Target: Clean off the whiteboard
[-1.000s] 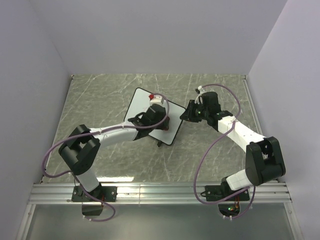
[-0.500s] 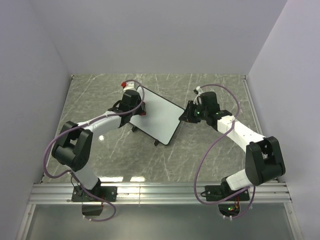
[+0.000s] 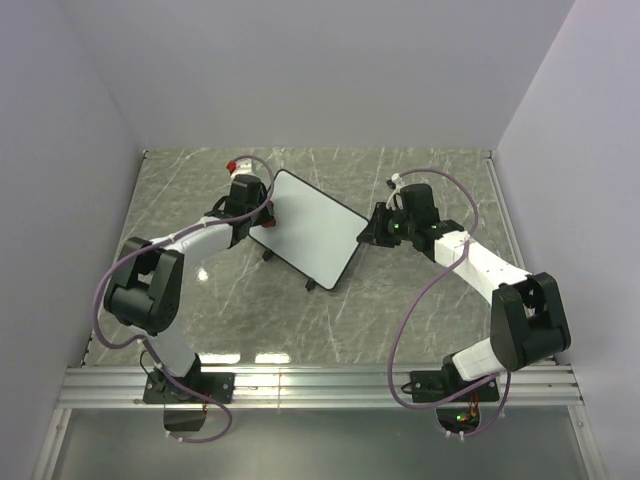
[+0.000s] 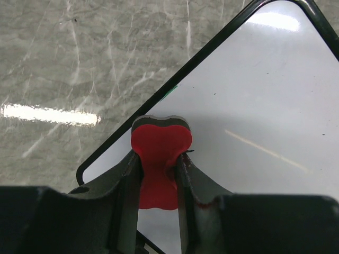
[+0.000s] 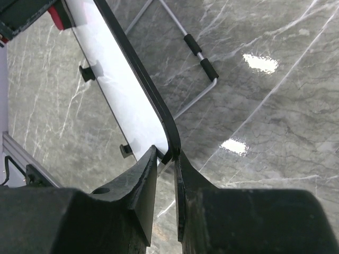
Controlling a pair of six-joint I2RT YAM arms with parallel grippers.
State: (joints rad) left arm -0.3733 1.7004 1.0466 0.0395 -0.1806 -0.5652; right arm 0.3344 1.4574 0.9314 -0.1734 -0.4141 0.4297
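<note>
Where the left gripper point(image 4: 159, 157) closes, its jaws clamp a red bow-shaped eraser point(image 4: 160, 138). Eraser tip: over the whiteboard point(image 4: 254, 100), just inside its black rim, near a rounded corner. Right gripper point(image 5: 166, 156): jaws pinched on the rim at the board's opposite corner. Board face: white. Beyond the right gripper: wire stand point(image 5: 204, 58) on the marble table point(image 3: 420, 300).

Grey marbled worktop point(image 3: 300, 320), glossy, bright light glints on surface. Plain pale lilac walls point(image 3: 320, 70) behind, left, right of worktop. Aluminium rail point(image 3: 320, 385) along worktop's near edge.
</note>
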